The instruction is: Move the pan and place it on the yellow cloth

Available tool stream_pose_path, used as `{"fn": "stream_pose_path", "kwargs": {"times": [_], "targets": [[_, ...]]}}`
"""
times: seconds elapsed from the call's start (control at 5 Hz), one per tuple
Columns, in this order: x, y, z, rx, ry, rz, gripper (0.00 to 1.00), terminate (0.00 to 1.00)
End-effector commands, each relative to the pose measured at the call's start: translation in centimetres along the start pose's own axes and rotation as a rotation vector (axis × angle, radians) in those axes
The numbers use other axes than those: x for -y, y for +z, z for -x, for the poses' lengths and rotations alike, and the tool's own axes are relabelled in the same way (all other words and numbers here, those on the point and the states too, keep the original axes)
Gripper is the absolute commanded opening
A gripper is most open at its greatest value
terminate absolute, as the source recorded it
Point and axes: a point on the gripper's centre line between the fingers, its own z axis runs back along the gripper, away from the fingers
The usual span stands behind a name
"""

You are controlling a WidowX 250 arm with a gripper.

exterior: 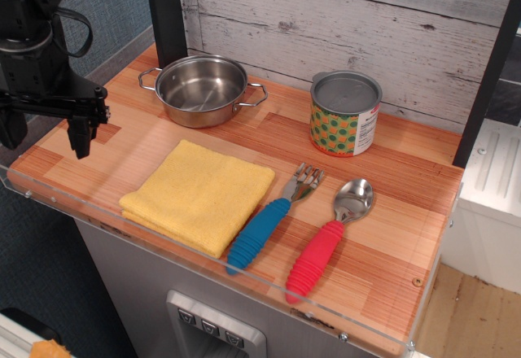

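Note:
The shiny steel pan with two wire loop handles sits upright and empty at the back left of the wooden table. The folded yellow cloth lies flat in front of it, near the table's front edge, with nothing on it. My black gripper hangs over the table's left end, to the left of both the pan and the cloth and touching neither. Its fingers point down and stand wide apart, holding nothing.
A green-and-orange patterned tin can stands at the back right. A blue-handled fork and a red-handled spoon lie right of the cloth. A clear plastic lip runs along the front edge. A wooden wall stands behind.

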Motion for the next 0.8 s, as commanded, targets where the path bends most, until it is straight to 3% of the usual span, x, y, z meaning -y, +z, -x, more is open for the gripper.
{"fn": "stream_pose_path", "kwargs": {"times": [0.0, 0.4, 0.6], "targets": [[0.0, 0.0, 0.0, 0.000, 0.000, 0.000, 1.00, 0.00], [1.2, 0.2, -2.8, 0.007, 0.310, 0.044, 1.00, 0.00], [1.5, 0.4, -4.8, 0.015, 0.512, 0.109, 1.00, 0.00]]}}
